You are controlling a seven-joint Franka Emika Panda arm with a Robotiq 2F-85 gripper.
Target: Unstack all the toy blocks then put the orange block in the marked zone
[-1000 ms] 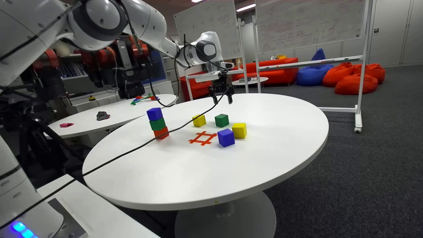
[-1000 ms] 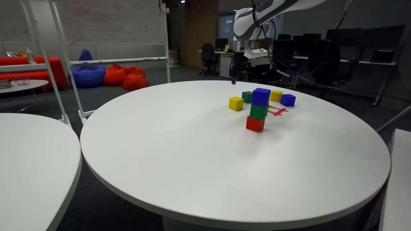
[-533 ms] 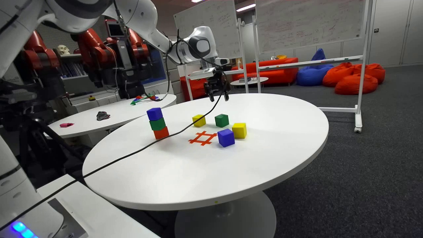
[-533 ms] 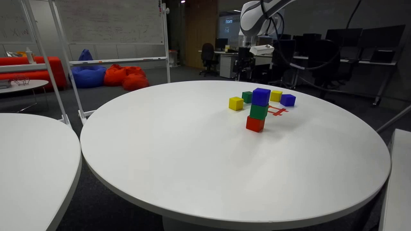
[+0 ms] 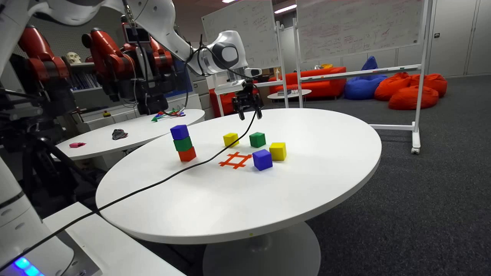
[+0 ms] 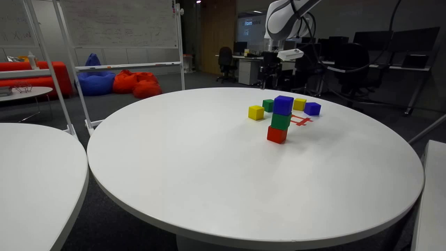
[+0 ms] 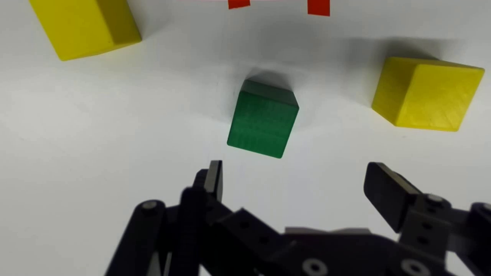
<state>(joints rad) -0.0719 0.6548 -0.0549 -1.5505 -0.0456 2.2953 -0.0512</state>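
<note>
In both exterior views three toy blocks stand stacked: a blue block [image 5: 179, 132] on top, a green block [image 5: 183, 144] in the middle, the orange block [image 6: 277, 135] at the bottom. Beside the stack lies the marked zone [image 5: 231, 165], with no block on it. Loose around it are a yellow block [image 5: 231, 140], a green block [image 5: 257, 140], another yellow block [image 5: 277, 151] and a blue block [image 5: 262, 160]. My gripper [image 7: 293, 180] hangs above the table, jaws wide apart and nothing between them; the loose green block [image 7: 262, 122] appears just ahead of its fingertips.
The blocks share a round white table [image 5: 215, 203]. A black cable [image 5: 167, 179] from the arm runs across an exterior view in front of the tabletop. A neighbouring white table [image 6: 38, 181] almost touches this one. Whiteboards on wheeled frames stand behind.
My gripper has drifted sideways, leftward in one exterior picture and rightward in the other, staying open. The cable has swung with the arm. All blocks have kept their places.
</note>
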